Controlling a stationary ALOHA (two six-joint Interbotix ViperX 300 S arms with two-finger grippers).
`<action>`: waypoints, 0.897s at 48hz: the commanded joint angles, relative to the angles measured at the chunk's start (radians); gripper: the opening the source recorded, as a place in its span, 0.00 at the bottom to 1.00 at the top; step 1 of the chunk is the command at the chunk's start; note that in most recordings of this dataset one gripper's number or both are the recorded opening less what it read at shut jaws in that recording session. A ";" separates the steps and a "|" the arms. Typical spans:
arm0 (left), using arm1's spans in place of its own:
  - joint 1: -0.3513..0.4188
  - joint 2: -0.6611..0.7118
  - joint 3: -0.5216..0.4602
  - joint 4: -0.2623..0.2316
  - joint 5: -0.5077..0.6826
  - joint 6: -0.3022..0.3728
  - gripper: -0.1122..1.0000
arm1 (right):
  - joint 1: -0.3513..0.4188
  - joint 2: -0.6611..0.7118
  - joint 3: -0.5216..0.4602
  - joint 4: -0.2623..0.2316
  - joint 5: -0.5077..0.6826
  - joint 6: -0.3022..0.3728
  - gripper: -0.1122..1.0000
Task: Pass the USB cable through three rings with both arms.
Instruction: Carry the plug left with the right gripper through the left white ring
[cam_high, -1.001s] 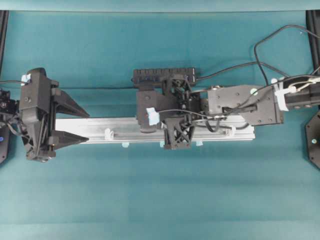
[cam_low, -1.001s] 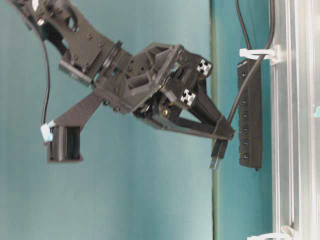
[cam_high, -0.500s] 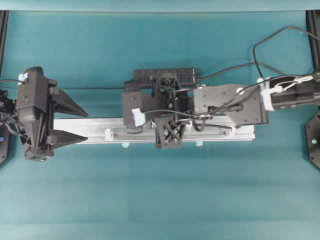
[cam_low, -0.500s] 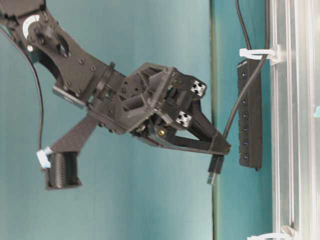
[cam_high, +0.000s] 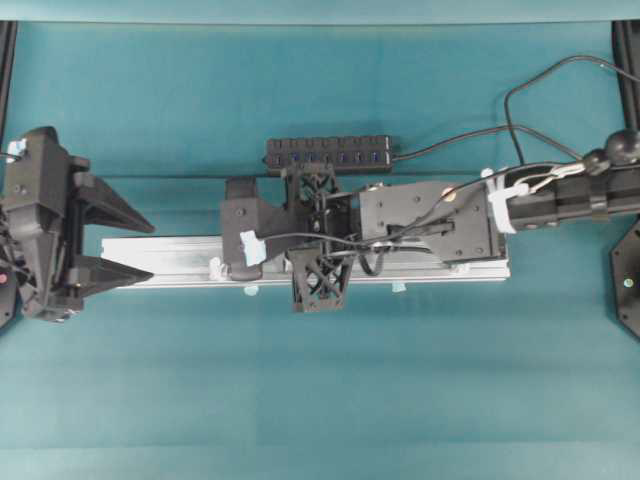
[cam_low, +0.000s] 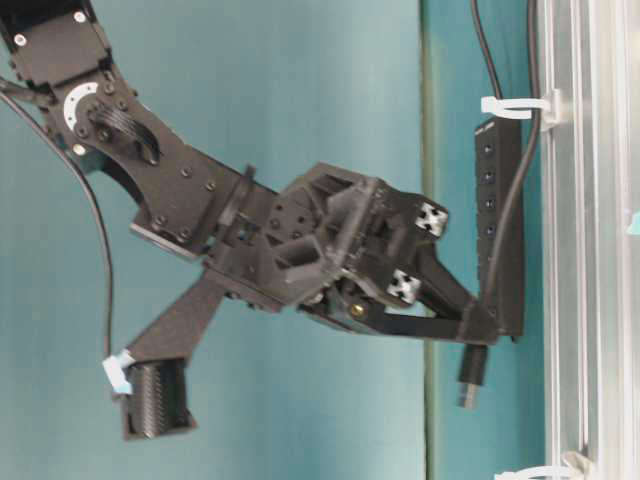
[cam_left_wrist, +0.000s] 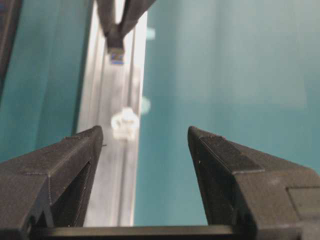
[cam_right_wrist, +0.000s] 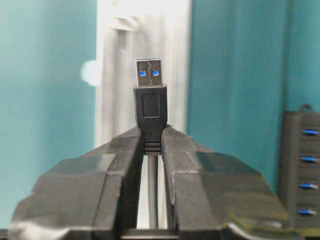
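Now the right gripper (cam_right_wrist: 152, 145) is clamping the plug (cam_right_wrist: 151, 100), lining it up for the rail's (cam_high: 180, 262) left-end ring (cam_left_wrist: 124, 123), where the left gripper (cam_left_wrist: 145, 145) is waiting, jaws apart.

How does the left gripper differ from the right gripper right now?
The left gripper is open and empty; the right gripper is shut on the USB cable, pinching it just behind the plug. In the overhead view the left gripper sits at the left end of the rail, while the right gripper reaches along the rail over its middle. Both are black, and they point toward each other.
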 joint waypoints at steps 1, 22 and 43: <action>0.002 -0.015 -0.006 0.003 0.005 -0.008 0.75 | 0.008 0.005 -0.015 0.012 -0.006 -0.008 0.05; 0.002 -0.029 -0.002 0.003 0.009 -0.031 0.75 | 0.008 0.058 -0.057 0.029 -0.011 -0.006 0.05; 0.002 -0.031 -0.003 0.003 0.009 -0.031 0.75 | 0.006 0.101 -0.091 0.072 -0.041 -0.006 0.05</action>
